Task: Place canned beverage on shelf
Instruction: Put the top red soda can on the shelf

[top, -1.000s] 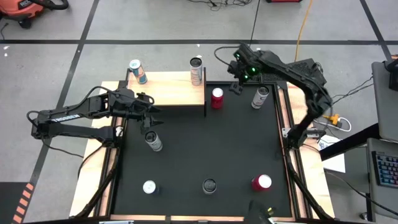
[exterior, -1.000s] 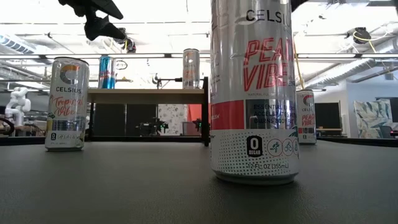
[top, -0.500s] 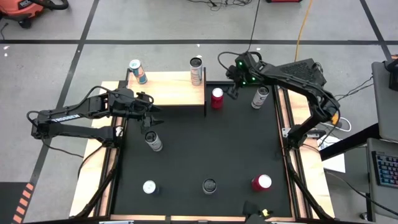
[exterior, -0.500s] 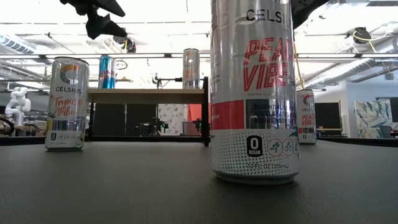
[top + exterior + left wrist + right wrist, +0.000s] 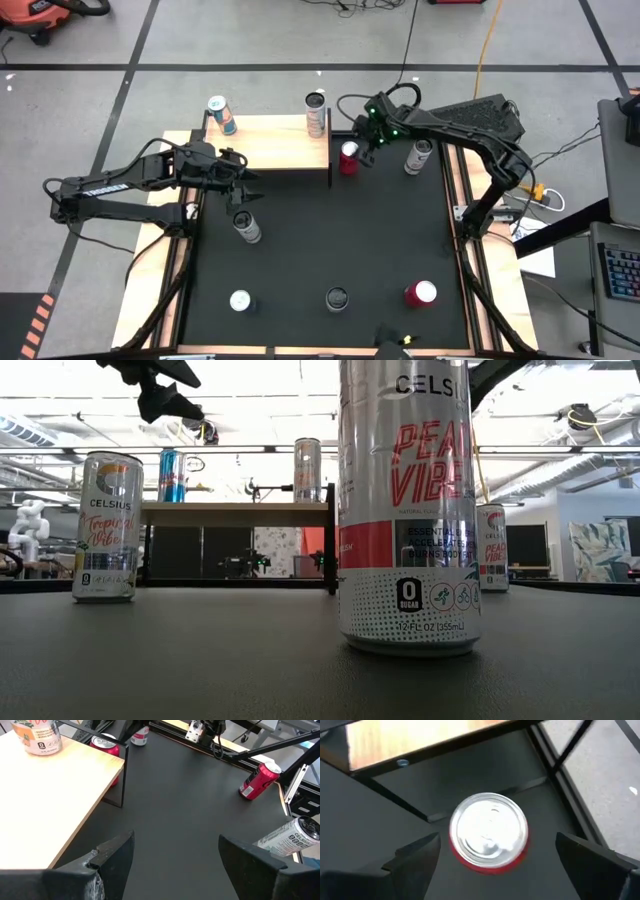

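Observation:
A red can [image 5: 348, 157] with a silver top [image 5: 489, 832] stands on the black mat just right of the shelf [image 5: 268, 143], a light-wood board on thin black legs. My right gripper [image 5: 359, 150] is open above this can, with a finger on either side in the right wrist view [image 5: 496, 842], touching nothing. A blue can [image 5: 221, 115] and a silver can [image 5: 316, 113] stand on the shelf's far edge. My left gripper [image 5: 246, 190] is open and empty near the shelf's front edge, also shown in the left wrist view [image 5: 176, 847].
Other cans stand on the mat: a white one [image 5: 418, 155] at far right, one [image 5: 246, 227] near my left gripper, and three in the near row [image 5: 240, 300], [image 5: 337, 298], [image 5: 420, 293]. Pale wooden rails [image 5: 455, 190] border the mat.
My right gripper has moved toward the table's left edge and slightly nearer, from beside the white can to above the red can next to the shelf. No can has moved.

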Controlling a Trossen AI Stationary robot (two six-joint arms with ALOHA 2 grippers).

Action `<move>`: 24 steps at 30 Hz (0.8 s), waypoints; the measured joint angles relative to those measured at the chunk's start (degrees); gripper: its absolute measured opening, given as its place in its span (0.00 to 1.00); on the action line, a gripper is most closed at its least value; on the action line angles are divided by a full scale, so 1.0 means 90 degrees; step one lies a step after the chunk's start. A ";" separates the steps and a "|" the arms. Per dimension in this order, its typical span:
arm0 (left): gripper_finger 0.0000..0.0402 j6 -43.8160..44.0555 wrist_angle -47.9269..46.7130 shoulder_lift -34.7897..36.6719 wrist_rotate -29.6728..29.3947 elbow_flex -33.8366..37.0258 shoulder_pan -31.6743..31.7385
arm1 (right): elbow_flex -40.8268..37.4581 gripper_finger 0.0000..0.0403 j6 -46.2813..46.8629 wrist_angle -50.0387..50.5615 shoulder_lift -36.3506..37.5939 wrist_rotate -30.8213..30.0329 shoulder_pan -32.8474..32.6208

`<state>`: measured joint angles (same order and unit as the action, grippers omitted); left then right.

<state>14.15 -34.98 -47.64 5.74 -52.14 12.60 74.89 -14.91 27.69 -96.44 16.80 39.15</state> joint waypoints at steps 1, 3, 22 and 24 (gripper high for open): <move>0.73 -0.0002 -0.0002 0.0001 0.0000 0.0000 0.0000 | 0.0000 0.94 -0.0032 -0.0012 -0.0005 -0.0002 -0.0030; 0.73 0.0000 -0.0002 0.0001 0.0000 0.0000 0.0000 | 0.0000 0.94 -0.0106 -0.0027 -0.0005 -0.0005 -0.0076; 0.73 0.0040 0.0000 0.0000 0.0000 0.0000 0.0000 | -0.0507 0.94 0.0085 -0.1073 -0.0005 -0.0007 -0.0112; 0.73 0.0037 0.0000 0.0002 0.0000 0.0000 0.0000 | -0.0592 0.94 0.0113 -0.1184 -0.0005 -0.0008 -0.0112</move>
<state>14.48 -34.98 -47.62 5.74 -52.14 12.60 69.57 -13.90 17.04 -96.49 16.73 38.15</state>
